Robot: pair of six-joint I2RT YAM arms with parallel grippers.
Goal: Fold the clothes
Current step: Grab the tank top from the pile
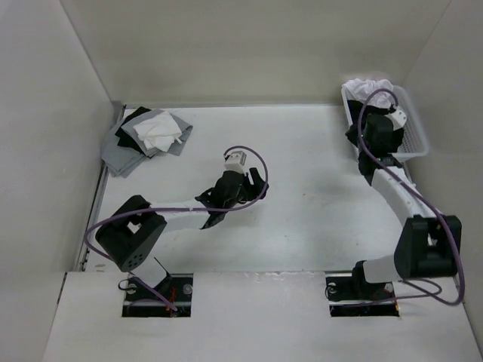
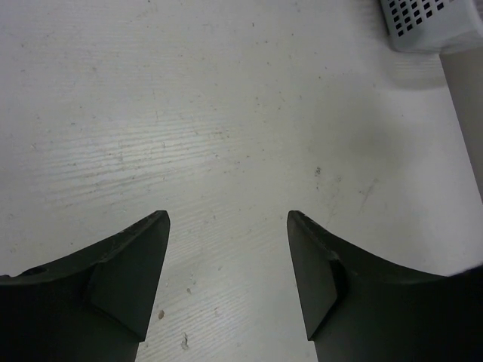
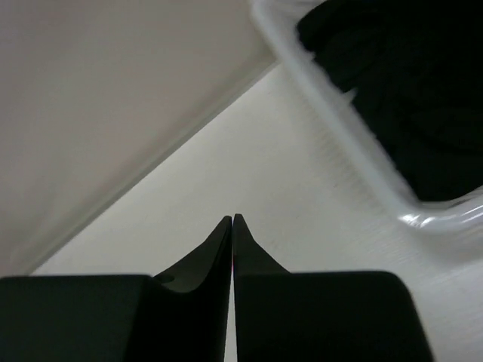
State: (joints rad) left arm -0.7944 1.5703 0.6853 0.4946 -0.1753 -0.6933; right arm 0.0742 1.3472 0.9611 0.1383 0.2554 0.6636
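the fold has not begun, by the look of it. the white surface (image 1: 302, 196) carries no spread-out garment between the two arms. the white perforated basket (image 1: 420, 148) stands at its far right corner. the black tank top (image 3: 407, 90) lies inside that basket as a bunched dark mass, beside crumpled white garments (image 1: 370, 87). its neck and armholes cannot be made out. what is left is nearly everything: lift it out, lay it flat on the surface, then fold it.

the right gripper (image 3: 232, 222) hangs high over the basket's left wall. its jaws are pressed together with nothing between them. the left gripper (image 2: 226, 216) hovers low over the middle of the surface, well apart from the basket. its jaws are spread wide and hold nothing.

the surface is pale and matt, with a faint streaked grain and small dark specks. plain white walls (image 1: 226, 45) close it in at the back and both sides. at the far left corner sits a loose pile of grey, black and white cloths (image 1: 147, 139), touched by neither arm.
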